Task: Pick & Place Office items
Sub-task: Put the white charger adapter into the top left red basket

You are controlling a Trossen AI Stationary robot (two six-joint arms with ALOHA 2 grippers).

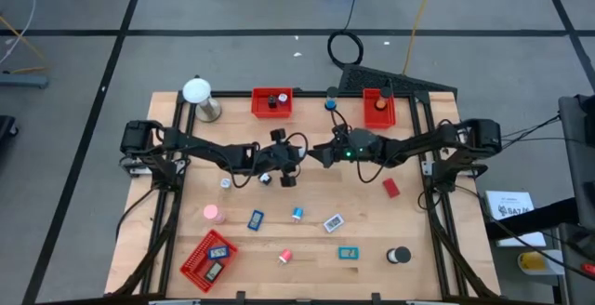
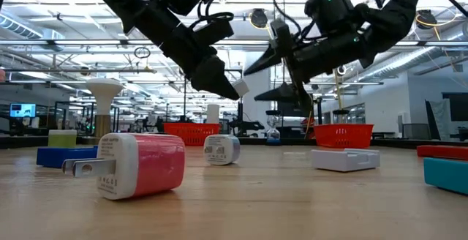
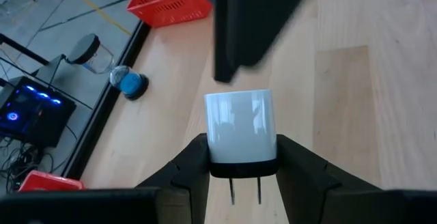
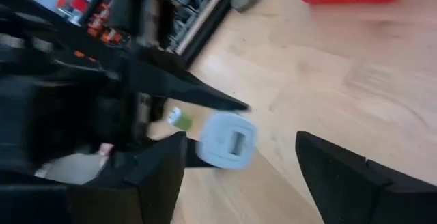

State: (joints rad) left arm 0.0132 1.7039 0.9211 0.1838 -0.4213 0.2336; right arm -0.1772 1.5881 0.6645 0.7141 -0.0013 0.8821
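My left gripper (image 3: 242, 173) is shut on a white charger block (image 3: 240, 125) above the middle of the table, seen in the high view at the left gripper (image 1: 299, 159) and in the low view at the charger (image 2: 240, 88). My right gripper (image 4: 239, 176) is open and faces it from the table's right side (image 1: 321, 153). Its fingers stand close on either side of the charger (image 4: 229, 141) and I see no touch. Other office items lie flat on the wood: a pink roll (image 1: 213, 213), a blue piece (image 1: 256, 219), a white flat piece (image 1: 333, 222), a black roll (image 1: 400, 255). My left gripper pinches the charger block between its two fingers, on the side faces at the prong end (image 3: 242, 162). The two metal prongs (image 3: 246, 190) point back toward the wrist and the white body sticks out past the fingertips. In the low view the fingers slant down and the charger is clear of the table.
Red mesh trays stand at the far edge (image 1: 271, 101) (image 1: 378, 107) and the near left corner (image 1: 207, 259). A white ball on a stand (image 1: 198, 96) and a blue hourglass (image 1: 330, 103) are at the far edge. A pink-and-white charger (image 2: 142, 165) lies near the low camera.
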